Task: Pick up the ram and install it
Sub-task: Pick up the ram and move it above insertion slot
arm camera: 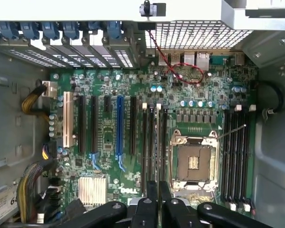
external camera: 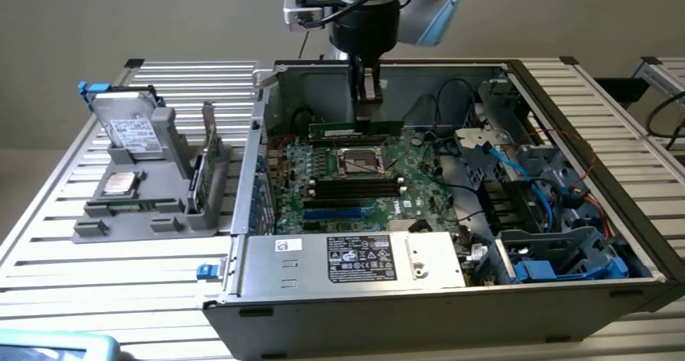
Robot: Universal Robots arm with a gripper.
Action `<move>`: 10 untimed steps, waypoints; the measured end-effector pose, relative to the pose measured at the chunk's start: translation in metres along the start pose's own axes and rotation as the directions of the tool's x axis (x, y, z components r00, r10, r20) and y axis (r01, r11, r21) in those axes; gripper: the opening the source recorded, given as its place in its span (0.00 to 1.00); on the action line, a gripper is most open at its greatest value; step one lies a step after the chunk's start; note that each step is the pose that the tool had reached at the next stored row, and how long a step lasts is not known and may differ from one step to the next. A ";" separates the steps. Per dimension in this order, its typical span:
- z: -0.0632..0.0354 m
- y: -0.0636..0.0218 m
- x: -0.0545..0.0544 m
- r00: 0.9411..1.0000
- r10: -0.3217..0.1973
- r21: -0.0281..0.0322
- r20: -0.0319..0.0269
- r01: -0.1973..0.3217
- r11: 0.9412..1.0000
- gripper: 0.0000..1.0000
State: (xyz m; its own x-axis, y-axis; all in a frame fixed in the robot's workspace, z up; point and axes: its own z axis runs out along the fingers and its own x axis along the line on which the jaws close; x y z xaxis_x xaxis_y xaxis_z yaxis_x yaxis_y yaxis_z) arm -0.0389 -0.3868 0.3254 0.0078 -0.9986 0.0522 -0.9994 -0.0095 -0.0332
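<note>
**Ram gripped over the board, seating at risk**

We see the tool (external camera: 367, 114) closed on the ram (external camera: 355, 127), pinching its upper edge near the middle. The stick hangs level and lengthwise inside the open computer case (external camera: 354, 317). It sits low over the motherboard (external camera: 419, 167), just past the CPU socket (external camera: 358, 162) on the side away from the exterior camera. We cannot tell whether its lower edge has met a slot or hangs just above one.

In the wrist view the tool (arm camera: 154, 203) looks down on the board, with the socket (arm camera: 194, 162) and a row of long black slots (arm camera: 235, 152) beside it.

In our judgement the main hazard is misalignment. If the stick is a little askew or off to one side, a downward push would land it on the slot's wall and could bend the board or the ram. A narrow grip at mid-length gives little hold against tipping, so one end may seat and the other ride high. Latches left closed would block it. The open socket is close, and a slip that way could damage it.
</note>
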 end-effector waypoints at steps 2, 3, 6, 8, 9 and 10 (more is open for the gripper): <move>0.0036 0.0012 0.000 1.000 0.000 0.000 0.000 0.000 1.000 0.13; 0.0054 0.0016 0.000 1.000 0.000 0.000 0.000 0.000 1.000 0.13; 0.0109 0.0018 0.002 1.000 0.000 0.000 0.000 0.000 1.000 0.13; 0.0113 0.0017 0.002 1.000 0.000 0.000 0.000 0.000 1.000 0.13; 0.0113 0.0017 0.002 1.000 0.000 0.000 0.000 0.000 1.000 0.13; 0.0113 0.0017 0.002 1.000 0.000 0.000 0.001 0.000 1.000 0.13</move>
State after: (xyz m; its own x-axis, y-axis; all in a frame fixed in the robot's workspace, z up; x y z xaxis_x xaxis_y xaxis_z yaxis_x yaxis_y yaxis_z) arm -0.0402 -0.3897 0.3142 0.0077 -0.9986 0.0517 -0.9994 -0.0095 -0.0331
